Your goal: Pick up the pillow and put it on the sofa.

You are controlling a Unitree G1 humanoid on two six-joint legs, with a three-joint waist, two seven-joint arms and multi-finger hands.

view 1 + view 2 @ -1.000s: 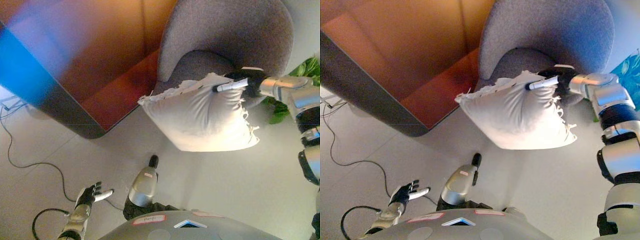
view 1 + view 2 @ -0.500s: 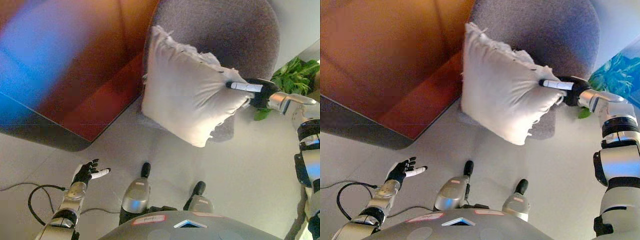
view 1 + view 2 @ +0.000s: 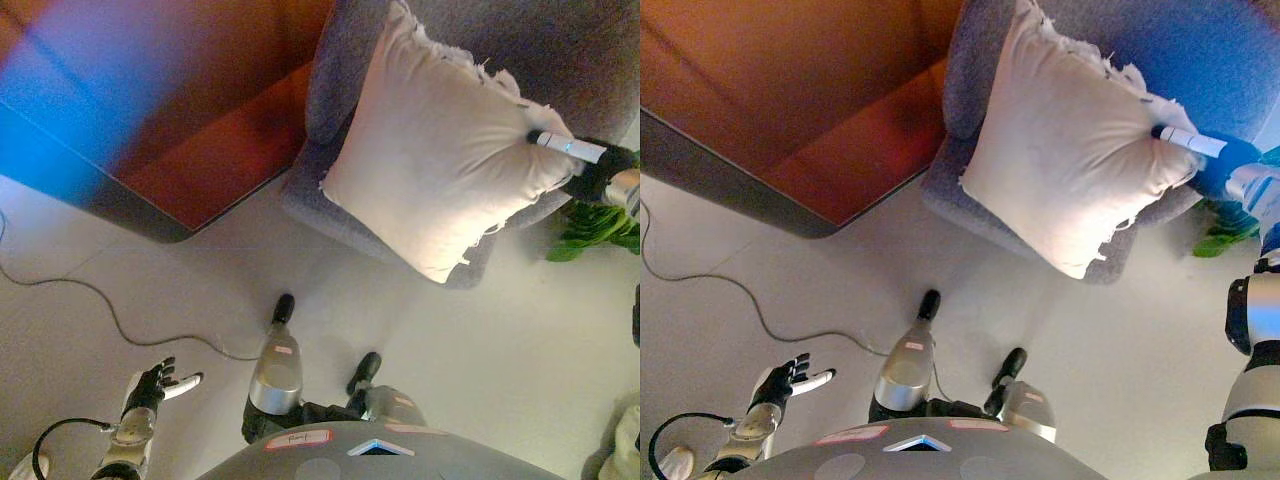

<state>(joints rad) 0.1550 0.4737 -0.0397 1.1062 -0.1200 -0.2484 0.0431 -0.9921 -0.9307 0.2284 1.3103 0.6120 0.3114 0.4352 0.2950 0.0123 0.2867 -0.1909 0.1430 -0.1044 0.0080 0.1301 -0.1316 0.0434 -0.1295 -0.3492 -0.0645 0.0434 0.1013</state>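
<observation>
A cream pillow (image 3: 440, 160) with frayed edges hangs in front of the grey sofa chair (image 3: 330, 90), covering most of its seat. My right hand (image 3: 590, 165) pinches the pillow's right edge, a black-tipped white finger lying across the cloth. The pillow's lower corner dips past the chair's front edge. Whether the pillow rests on the seat cannot be told. Down at the lower left, my left hand (image 3: 150, 385) hovers above the floor with its fingers spread, holding nothing.
A reddish-brown wooden cabinet (image 3: 190, 110) stands left of the chair, its dark edge near the floor. A green plant (image 3: 590, 225) sits right of the chair. A thin cable (image 3: 100, 300) trails across the pale floor at the left.
My right hand has carried the pillow up and to the right, further over the chair seat. The camera has shifted too. My left hand stays low and open.
</observation>
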